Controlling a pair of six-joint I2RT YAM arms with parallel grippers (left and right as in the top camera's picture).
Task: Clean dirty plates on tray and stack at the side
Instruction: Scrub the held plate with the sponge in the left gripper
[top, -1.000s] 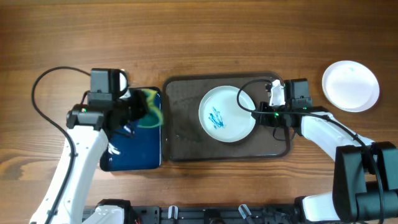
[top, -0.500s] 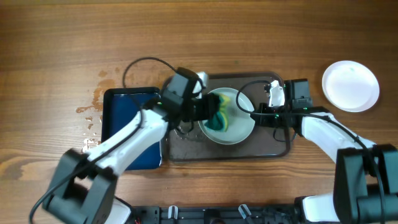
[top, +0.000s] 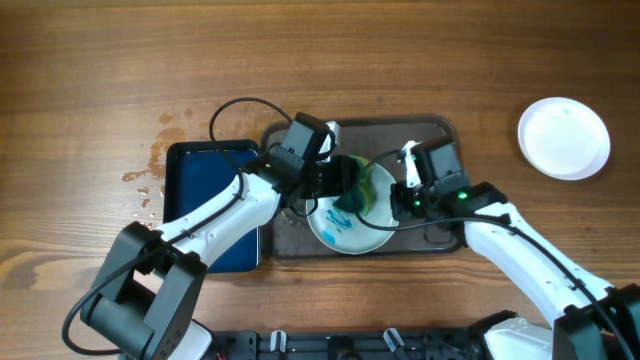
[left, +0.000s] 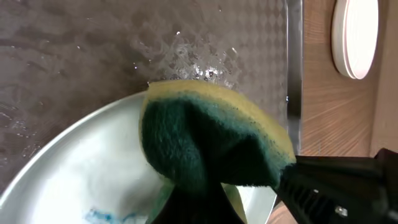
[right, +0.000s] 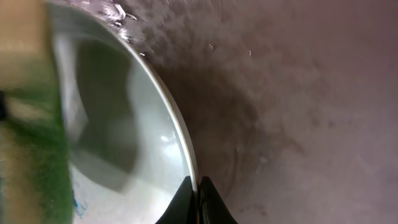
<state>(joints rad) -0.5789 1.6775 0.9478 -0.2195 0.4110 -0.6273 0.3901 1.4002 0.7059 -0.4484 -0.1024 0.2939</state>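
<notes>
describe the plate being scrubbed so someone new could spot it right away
Find the dark grey tray in the middle of the wooden table. The plate is on it, under the green-and-yellow sponge. Unlike the plain white plate off on the bare wood at the far right, it carries blue scribbles.

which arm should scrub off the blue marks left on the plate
Left. The left gripper holds the sponge pressed on the plate, right beside the blue marks. The right gripper is shut on the plate's rim, apparently steadying it, and carries no sponge.
</notes>
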